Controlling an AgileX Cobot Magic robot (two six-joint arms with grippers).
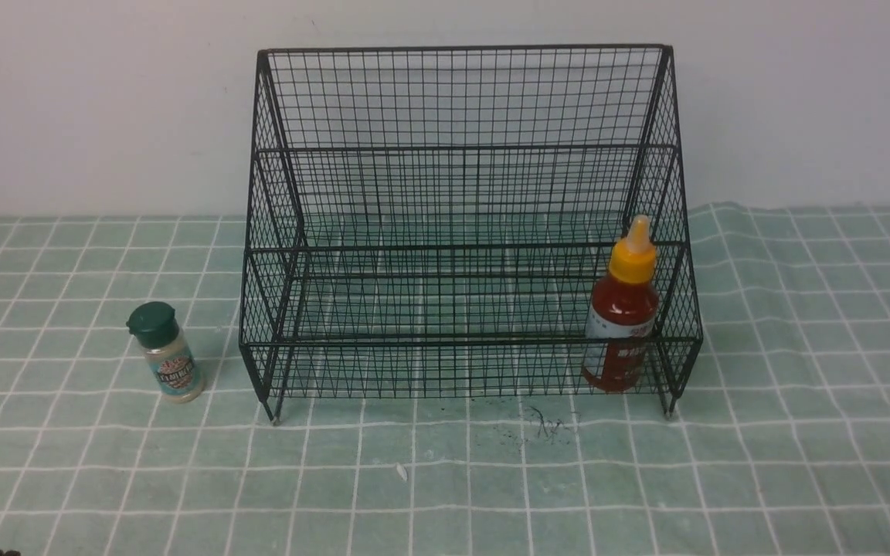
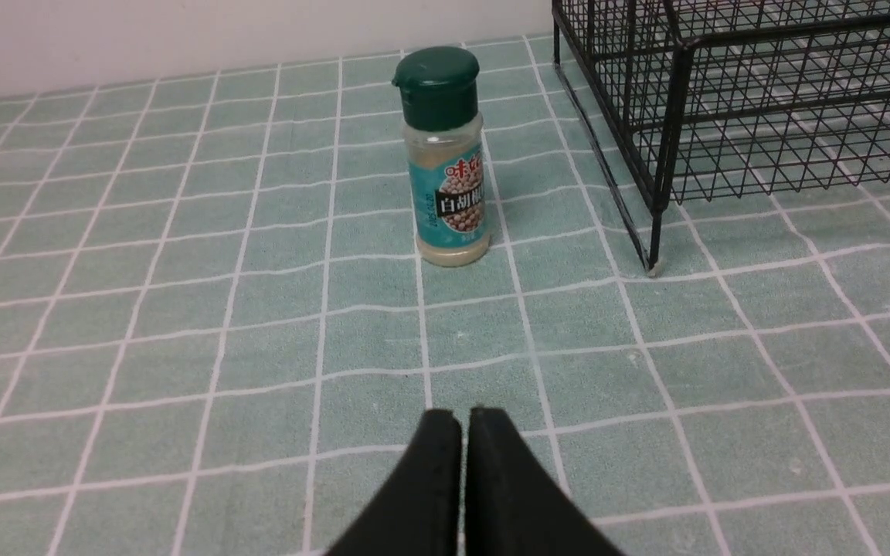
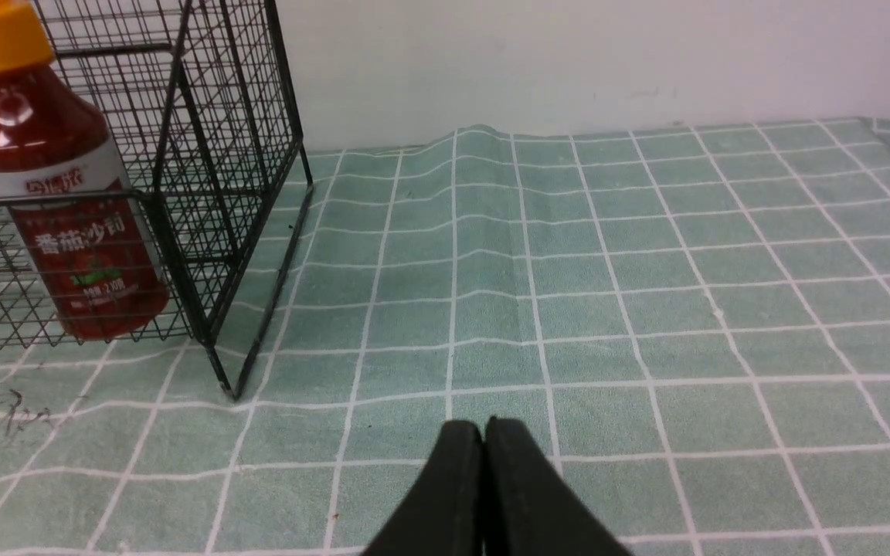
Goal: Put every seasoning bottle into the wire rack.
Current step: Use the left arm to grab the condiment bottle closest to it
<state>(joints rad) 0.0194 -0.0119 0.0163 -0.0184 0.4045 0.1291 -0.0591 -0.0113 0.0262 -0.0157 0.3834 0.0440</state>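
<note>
The black wire rack [image 1: 460, 232] stands mid-table against the wall. The red sauce bottle [image 1: 621, 313] with a yellow-orange cap stands upright inside its lowest shelf at the right end; it also shows in the right wrist view [image 3: 66, 201]. The small shaker [image 1: 165, 352] with a dark green cap and teal label stands upright on the cloth left of the rack, also in the left wrist view [image 2: 446, 158]. My left gripper [image 2: 464, 417] is shut and empty, some way short of the shaker. My right gripper [image 3: 484, 427] is shut and empty, above the cloth right of the rack's corner [image 3: 225, 371].
A green checked cloth [image 1: 800, 386] covers the table up to a white wall. A dark scribble mark [image 1: 545, 423] and a small white speck [image 1: 402, 471] lie on the cloth in front of the rack. The cloth is rippled right of the rack [image 3: 484, 232].
</note>
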